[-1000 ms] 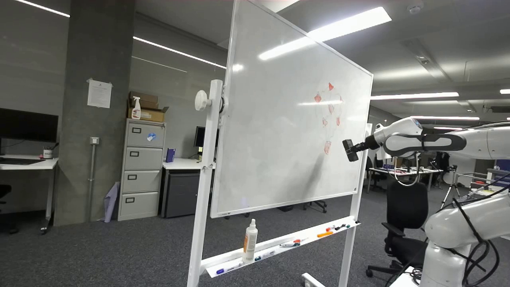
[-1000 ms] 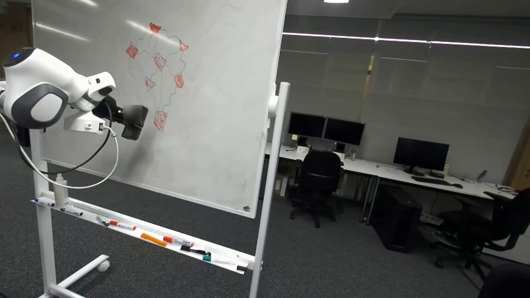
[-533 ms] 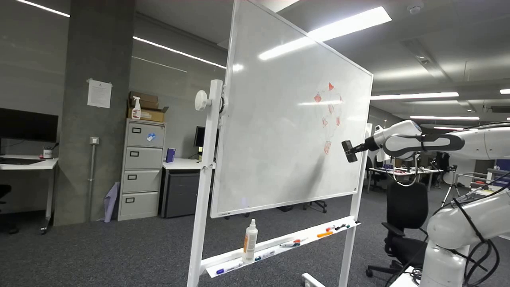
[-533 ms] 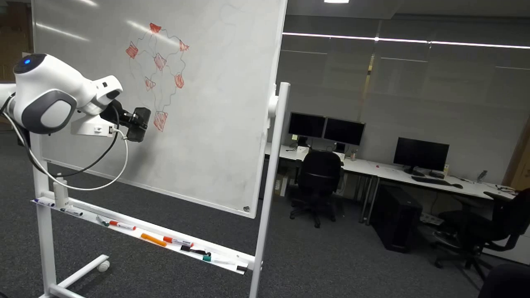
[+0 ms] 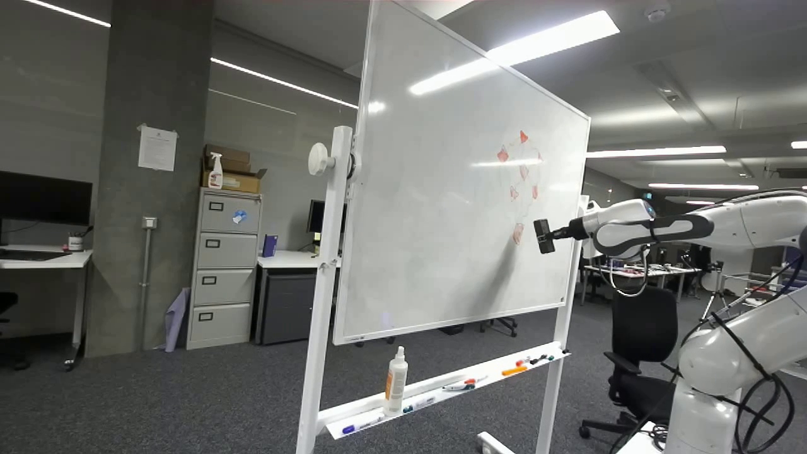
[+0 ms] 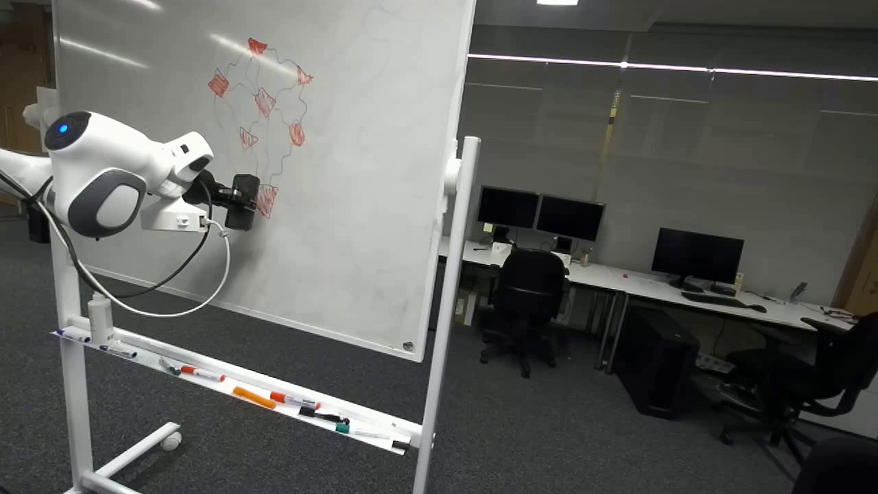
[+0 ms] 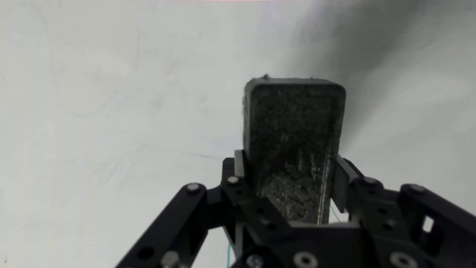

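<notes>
My gripper (image 7: 288, 171) is shut on a black felt eraser (image 7: 293, 119), its fingers pressing on the two long sides. The eraser also shows in both exterior views (image 5: 543, 236) (image 6: 243, 202), upright and facing the whiteboard (image 5: 429, 227) (image 6: 357, 226). In an exterior view the eraser overlaps the left edge of the lowest red patch (image 6: 267, 200). Whether it touches the board I cannot tell. More red patches (image 6: 265, 102) joined by thin wavy lines are above it. In the wrist view the board (image 7: 111, 141) shows faint grey smudges and a dark shadow.
A tray (image 5: 492, 371) below the board holds a white bottle (image 5: 396, 383), an orange marker (image 5: 514, 371) and several other markers. A black office chair (image 5: 643, 340) stands behind the arm. White board posts (image 6: 446, 309) flank the board. Cables hang from the wrist.
The arm has moved toward the board, carrying the eraser leftward in an exterior view and rightward in an exterior view. The eraser is less tilted now. The red patches look the same.
</notes>
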Controlling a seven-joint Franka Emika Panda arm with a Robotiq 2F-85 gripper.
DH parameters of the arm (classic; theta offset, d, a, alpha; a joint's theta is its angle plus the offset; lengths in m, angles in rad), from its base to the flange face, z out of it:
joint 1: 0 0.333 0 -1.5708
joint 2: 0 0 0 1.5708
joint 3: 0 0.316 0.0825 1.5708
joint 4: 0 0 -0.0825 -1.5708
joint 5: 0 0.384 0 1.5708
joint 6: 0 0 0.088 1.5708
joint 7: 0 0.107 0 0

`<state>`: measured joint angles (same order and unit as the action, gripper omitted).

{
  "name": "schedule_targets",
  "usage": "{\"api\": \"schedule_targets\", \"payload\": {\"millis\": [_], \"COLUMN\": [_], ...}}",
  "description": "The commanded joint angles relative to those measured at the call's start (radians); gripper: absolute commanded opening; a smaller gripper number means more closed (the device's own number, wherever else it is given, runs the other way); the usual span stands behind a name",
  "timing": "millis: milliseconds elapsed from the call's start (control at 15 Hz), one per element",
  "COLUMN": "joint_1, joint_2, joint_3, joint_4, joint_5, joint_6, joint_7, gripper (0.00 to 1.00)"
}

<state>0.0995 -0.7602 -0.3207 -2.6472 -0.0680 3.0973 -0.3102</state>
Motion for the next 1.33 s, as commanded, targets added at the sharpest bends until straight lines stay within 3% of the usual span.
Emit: {"api": "schedule_targets", "payload": {"millis": [0, 1267], "joint_1": [0.061, 0.223], "joint_2": [0.065, 0.203], "joint_3": [-0.039, -0.144], "joint_4": [0.018, 0.108], "joint_5": [-0.017, -0.035], "joint_6": [0.098, 0.219], "joint_7": [-0.024, -0.03], "gripper": [0.31, 0.31]}}
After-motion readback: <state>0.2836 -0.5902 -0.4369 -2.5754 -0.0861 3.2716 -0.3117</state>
